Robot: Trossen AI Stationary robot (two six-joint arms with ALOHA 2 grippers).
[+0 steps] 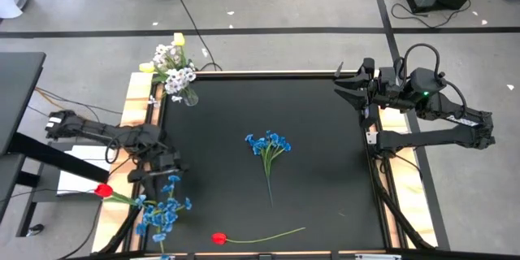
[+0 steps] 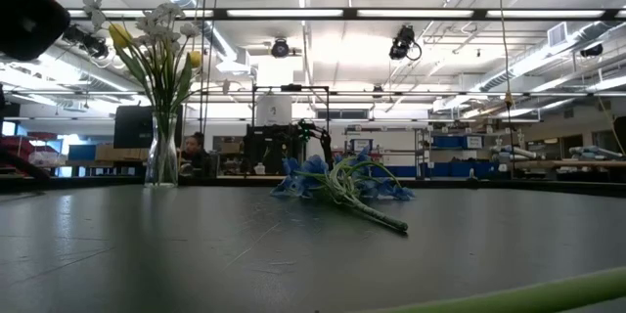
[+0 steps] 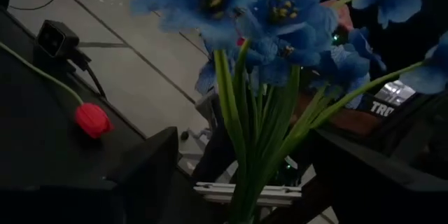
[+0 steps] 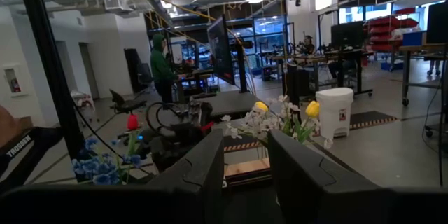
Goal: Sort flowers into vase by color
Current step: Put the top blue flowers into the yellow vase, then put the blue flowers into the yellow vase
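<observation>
Blue flowers [image 1: 165, 211] are sitting by the left end effector [image 1: 165, 165] at the desk's [image 1: 325, 171] near-left corner, while the right end effector [image 1: 348, 89], fingers apart, is waiting far right.

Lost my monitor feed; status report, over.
Left gripper at the near-left vase, over blue flowers. Right gripper open, parked far right. Loose blue bunch mid-table, red tulip near edge. Nothing blocking.

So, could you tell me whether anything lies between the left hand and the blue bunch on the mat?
Nothing visible does. The left hand sits near the mat's left edge, and bare mat separates it from the blue bunch.
</observation>
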